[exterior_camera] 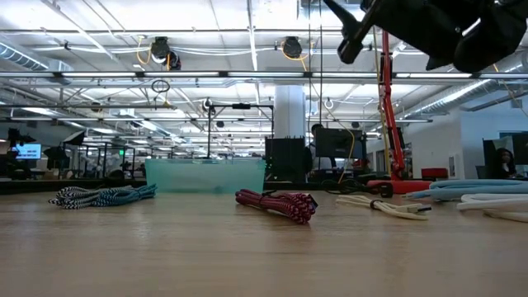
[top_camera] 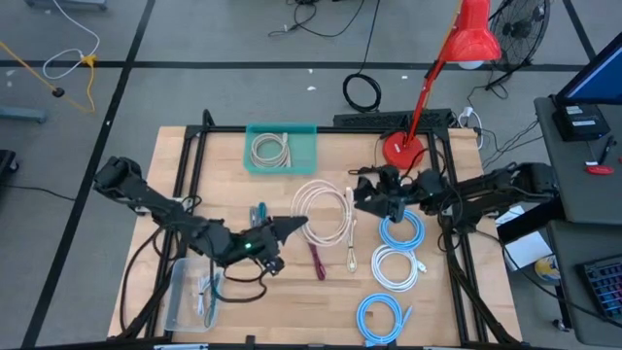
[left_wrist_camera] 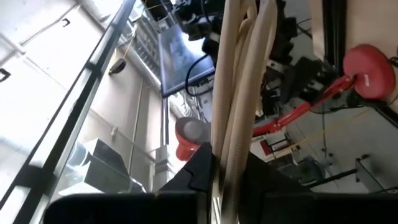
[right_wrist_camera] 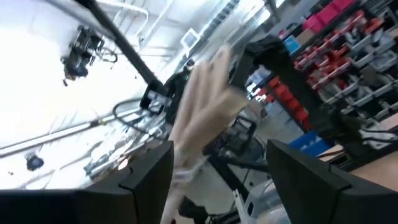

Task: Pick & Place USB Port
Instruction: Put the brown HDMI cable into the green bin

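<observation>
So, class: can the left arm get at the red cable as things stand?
Probably not yet: the left gripper is shut on the white cable, near the right gripper. Otherwise the red cable lies close by, uncovered.

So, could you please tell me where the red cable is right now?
In the high view the red cable lies mid-table, just right of the left gripper and beside the white cable that it grips.

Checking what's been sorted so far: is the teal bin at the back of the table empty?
No, the high view shows a coiled cream-white cable lying inside the teal plastic bin.
</observation>
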You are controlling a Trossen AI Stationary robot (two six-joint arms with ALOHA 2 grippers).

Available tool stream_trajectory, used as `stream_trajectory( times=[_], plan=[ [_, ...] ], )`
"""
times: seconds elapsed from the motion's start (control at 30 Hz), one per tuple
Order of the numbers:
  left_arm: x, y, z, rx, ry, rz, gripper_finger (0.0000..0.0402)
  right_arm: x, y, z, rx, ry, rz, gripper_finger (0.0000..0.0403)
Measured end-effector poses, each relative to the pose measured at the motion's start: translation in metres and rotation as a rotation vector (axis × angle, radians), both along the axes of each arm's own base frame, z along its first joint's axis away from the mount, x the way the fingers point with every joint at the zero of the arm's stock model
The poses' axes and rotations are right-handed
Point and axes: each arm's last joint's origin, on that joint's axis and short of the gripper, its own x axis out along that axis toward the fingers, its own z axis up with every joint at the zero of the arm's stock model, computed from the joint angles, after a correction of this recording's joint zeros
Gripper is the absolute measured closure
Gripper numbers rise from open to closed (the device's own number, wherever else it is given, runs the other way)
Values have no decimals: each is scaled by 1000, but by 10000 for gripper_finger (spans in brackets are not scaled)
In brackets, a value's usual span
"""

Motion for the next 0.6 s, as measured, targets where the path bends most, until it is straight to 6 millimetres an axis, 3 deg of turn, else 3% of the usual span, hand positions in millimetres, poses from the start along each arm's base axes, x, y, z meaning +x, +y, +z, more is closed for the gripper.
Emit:
stream_trajectory(
  times=[0.23,0.47,0.6],
  plan=[
    [7,13,-1,-3,7,40,369,8,23,7,-58,7,17,156],
    [8,17,-3,-38,2,42,369,10,24,6,-65,23,-29,156],
    [9,16,-8,-78,28,26,369,10,23,5,-68,28,-57,177]
  ],
)
